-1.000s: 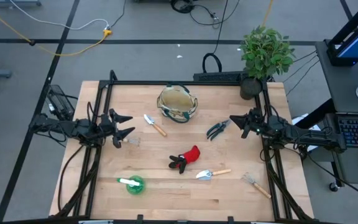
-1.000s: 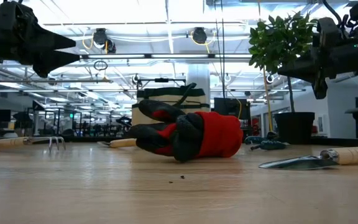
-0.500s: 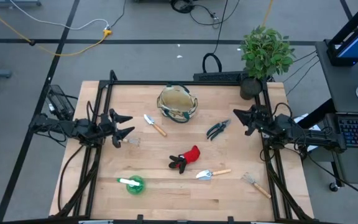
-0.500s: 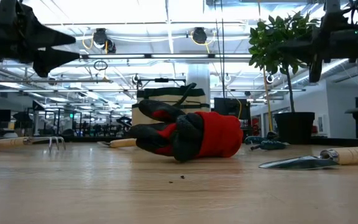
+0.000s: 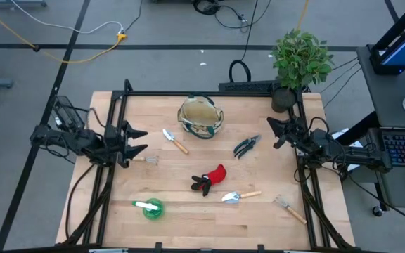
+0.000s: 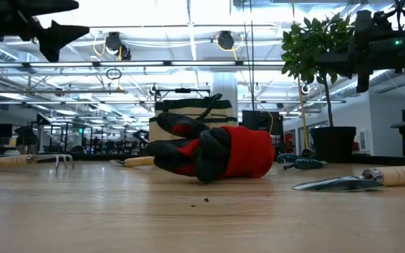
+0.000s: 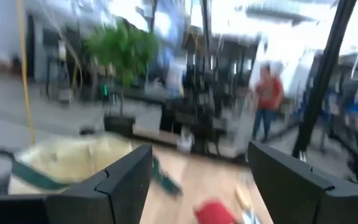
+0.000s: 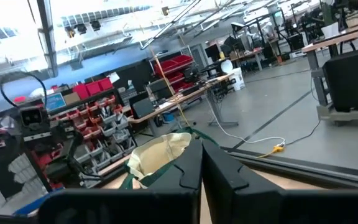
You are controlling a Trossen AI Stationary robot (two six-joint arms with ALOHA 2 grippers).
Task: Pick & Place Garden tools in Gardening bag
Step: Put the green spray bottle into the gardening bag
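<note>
The beige gardening bag (image 5: 201, 117) with green trim stands at the table's far middle; it also shows in the right wrist view (image 8: 160, 152). On the table lie a trowel (image 5: 175, 140), dark shears (image 5: 245, 145), the red-black glove (image 5: 210, 178), a second trowel (image 5: 240, 196), a rake (image 5: 289, 208), a small rake (image 5: 146, 160) and the green-white round item (image 5: 150, 208). My left gripper (image 5: 140, 140) is open and empty, raised at the left side. My right gripper (image 5: 271, 130) is shut and empty, raised at the right side, right of the shears.
A potted green plant (image 5: 299, 60) stands at the table's far right corner. A black frame (image 5: 209, 93) runs along the table's far edge and both sides. Bare wood lies along the near edge between the round item and the rake.
My left gripper has risen. My right gripper has gone a little toward the table's right and far edges and risen slightly. The tools and the bag have stayed where they were.
</note>
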